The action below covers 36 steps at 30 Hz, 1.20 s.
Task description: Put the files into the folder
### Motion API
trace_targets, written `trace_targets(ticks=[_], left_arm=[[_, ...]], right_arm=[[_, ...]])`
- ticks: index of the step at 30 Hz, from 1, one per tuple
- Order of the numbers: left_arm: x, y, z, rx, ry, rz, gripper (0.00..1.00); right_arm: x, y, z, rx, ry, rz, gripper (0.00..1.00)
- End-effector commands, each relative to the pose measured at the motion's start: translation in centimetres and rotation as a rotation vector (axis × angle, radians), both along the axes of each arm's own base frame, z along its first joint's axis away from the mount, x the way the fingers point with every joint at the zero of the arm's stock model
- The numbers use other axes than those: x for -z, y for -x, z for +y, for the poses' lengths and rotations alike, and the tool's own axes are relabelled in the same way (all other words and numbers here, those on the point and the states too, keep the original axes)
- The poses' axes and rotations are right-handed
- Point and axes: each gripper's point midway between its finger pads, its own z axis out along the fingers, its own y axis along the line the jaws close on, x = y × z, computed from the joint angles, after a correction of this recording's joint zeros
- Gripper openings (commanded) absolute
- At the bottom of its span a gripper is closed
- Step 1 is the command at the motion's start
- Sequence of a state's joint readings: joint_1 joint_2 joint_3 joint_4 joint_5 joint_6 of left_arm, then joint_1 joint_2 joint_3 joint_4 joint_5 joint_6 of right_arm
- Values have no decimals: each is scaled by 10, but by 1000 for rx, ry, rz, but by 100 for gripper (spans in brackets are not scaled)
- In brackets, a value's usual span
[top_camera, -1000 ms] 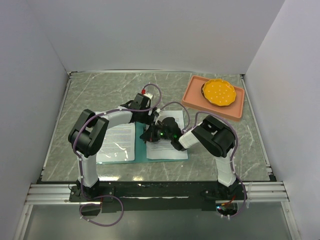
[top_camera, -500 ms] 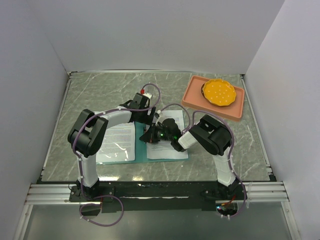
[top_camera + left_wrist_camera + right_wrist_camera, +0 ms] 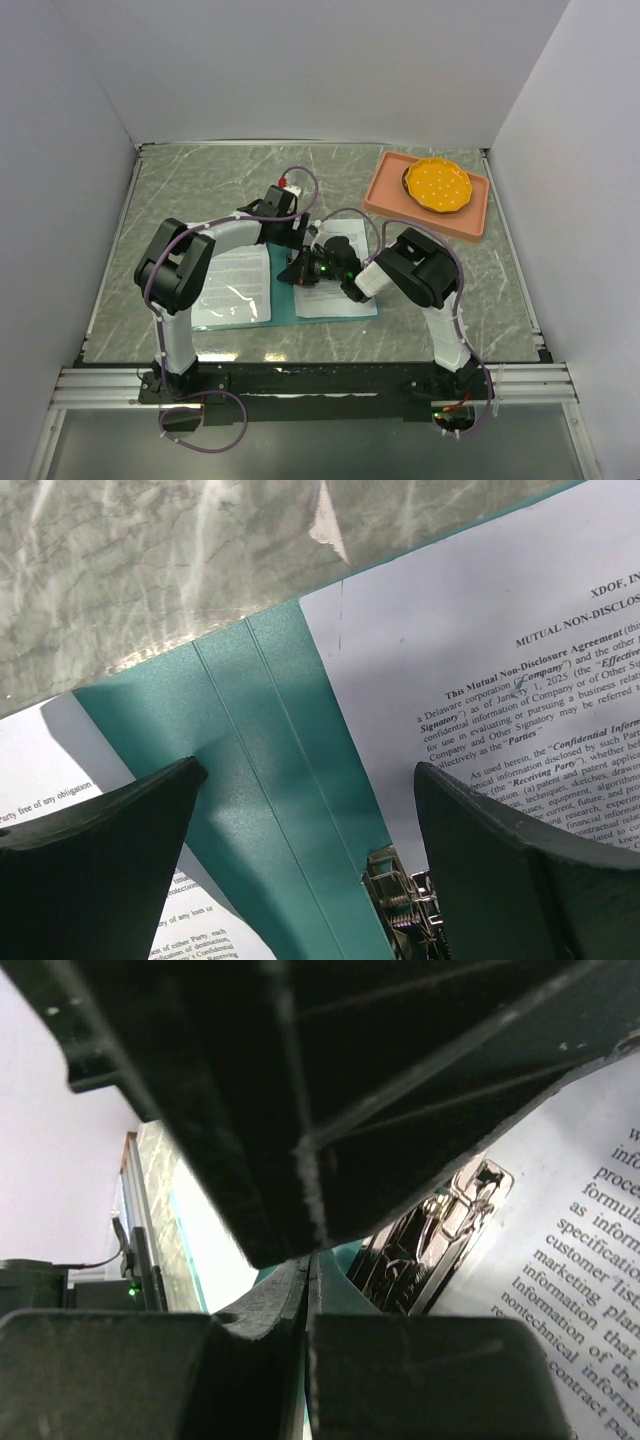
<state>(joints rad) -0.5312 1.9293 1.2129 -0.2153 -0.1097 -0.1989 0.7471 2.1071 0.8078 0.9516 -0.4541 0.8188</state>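
The teal folder (image 3: 282, 303) lies open on the table, and its spine (image 3: 262, 780) runs between two printed files. One file (image 3: 236, 285) rests on the left half. The other file (image 3: 338, 300) rests on the right half, its heading (image 3: 520, 680) readable in the left wrist view. My left gripper (image 3: 310, 880) hangs open over the spine, straddling it just above the metal clip (image 3: 402, 905). My right gripper (image 3: 310, 1290) is shut with nothing seen between its fingers. Its tips are low beside the clip (image 3: 440, 1225), under the left gripper's body. In the top view both grippers (image 3: 300, 262) meet at the spine.
A salmon-pink tray (image 3: 385, 195) holding a yellow dish (image 3: 437, 185) sits at the back right of the marble table. White walls enclose the table on three sides. Both arms crowd over the folder's middle.
The right arm's elbow has leaned slightly to the left. Both grippers have stayed at the folder's spine, the left open and the right shut.
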Motion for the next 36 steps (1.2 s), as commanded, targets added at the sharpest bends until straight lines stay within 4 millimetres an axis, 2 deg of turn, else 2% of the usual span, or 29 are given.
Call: trace_targets(ticks=[1, 9, 12, 17, 20, 24, 25, 26, 27, 28, 29, 30, 31, 32, 34, 35, 36], left_arm=[[43, 61, 21, 23, -80, 248, 96], [43, 62, 21, 27, -79, 253, 96], [42, 61, 21, 26, -77, 250, 96], [33, 56, 17, 31, -71, 247, 96], [19, 49, 12, 48, -68, 250, 97], [-14, 38, 8, 66, -52, 204, 99], [-27, 29, 4, 69, -40, 176, 99], [-38, 26, 5, 68, -28, 162, 99], [-45, 25, 6, 72, -25, 167, 99], [-62, 16, 5, 67, -10, 138, 96], [-76, 12, 7, 64, 11, 121, 96], [-84, 14, 8, 75, 28, 137, 96], [-102, 6, 6, 78, 52, 109, 96], [-117, 1, 12, 69, 75, 86, 96], [-142, -1, 16, 82, 123, 77, 96], [-157, -5, 30, 58, 138, 57, 96], [-168, -5, 34, 66, 162, 47, 96]], right_arm=[[122, 39, -62, 42, 371, 297, 0], [121, 36, -55, 57, 320, 327, 0], [111, 33, -51, 70, 269, 302, 0], [77, 19, -36, 81, 136, 197, 0], [54, 9, -26, 70, 117, 132, 11], [27, -3, -15, 48, 116, 67, 23], [22, -4, -14, 43, 117, 57, 28], [10, -7, -11, 39, 111, 36, 35], [1, -11, -9, 35, 109, 9, 38], [0, -11, -10, 32, 124, 13, 41], [-12, -14, -9, 36, 123, -10, 47], [-19, -18, -7, 29, 126, -38, 50], [-19, -17, -10, 31, 152, -29, 51], [-32, -20, -9, 36, 147, -56, 52], [-43, -25, -10, 37, 171, -83, 54], [-46, -23, -14, 40, 202, -76, 56], [-52, -31, -16, 63, 232, -101, 58]])
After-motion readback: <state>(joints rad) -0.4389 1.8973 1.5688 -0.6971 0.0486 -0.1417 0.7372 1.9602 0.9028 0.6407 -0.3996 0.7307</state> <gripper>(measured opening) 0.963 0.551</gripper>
